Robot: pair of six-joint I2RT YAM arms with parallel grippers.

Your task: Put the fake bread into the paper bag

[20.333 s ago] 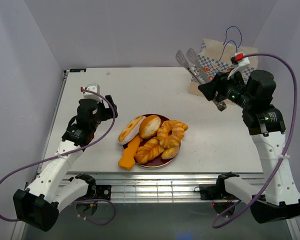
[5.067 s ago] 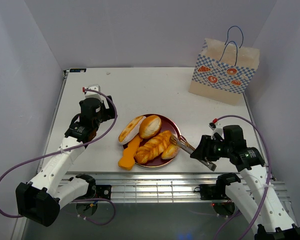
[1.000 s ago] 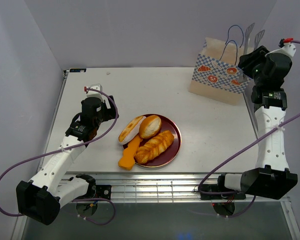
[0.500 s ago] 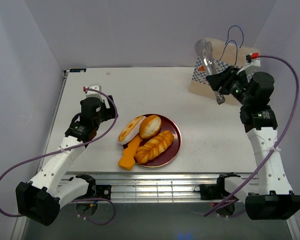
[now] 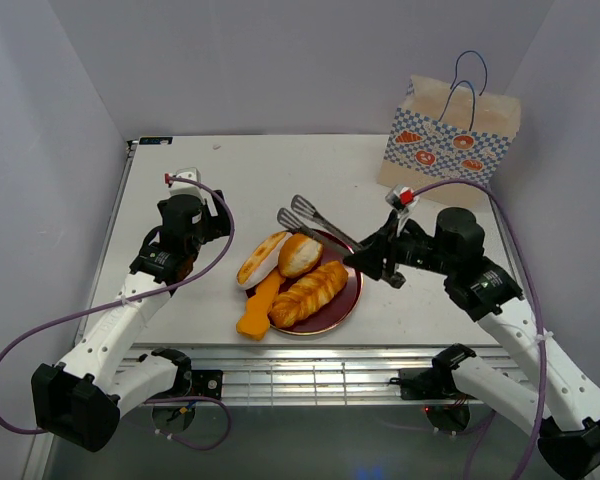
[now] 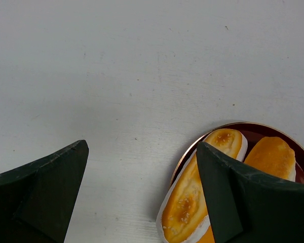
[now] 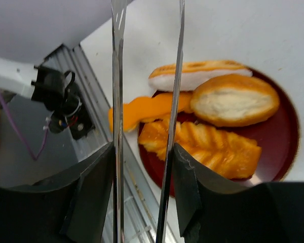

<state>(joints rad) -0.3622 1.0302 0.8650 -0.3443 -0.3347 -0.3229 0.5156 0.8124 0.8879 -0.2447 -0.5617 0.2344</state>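
Right gripper (image 5: 385,262) clamps the handle end of the metal tongs (image 5: 318,221), whose two blades stand parted with nothing between them, tips raised near the far side of the dark red plate (image 5: 351,291). On that plate, to the gripper's left, lies the fake bread (image 5: 302,275). A round bun (image 5: 300,252) sits nearest the tips with an oval roll (image 5: 263,257) beside it. A braided loaf (image 5: 309,293) has its long axis running near-left to far-right, roughly crosswise to the tongs, and an orange wedge (image 5: 259,308) trails over the left rim. Left gripper (image 5: 218,214) hangs wide and empty, farther off beyond the plate, so the right arm looks better placed. On the white table (image 5: 230,170), the paper bag (image 5: 450,140) stands upright at the far right corner, well apart, pale walls behind.
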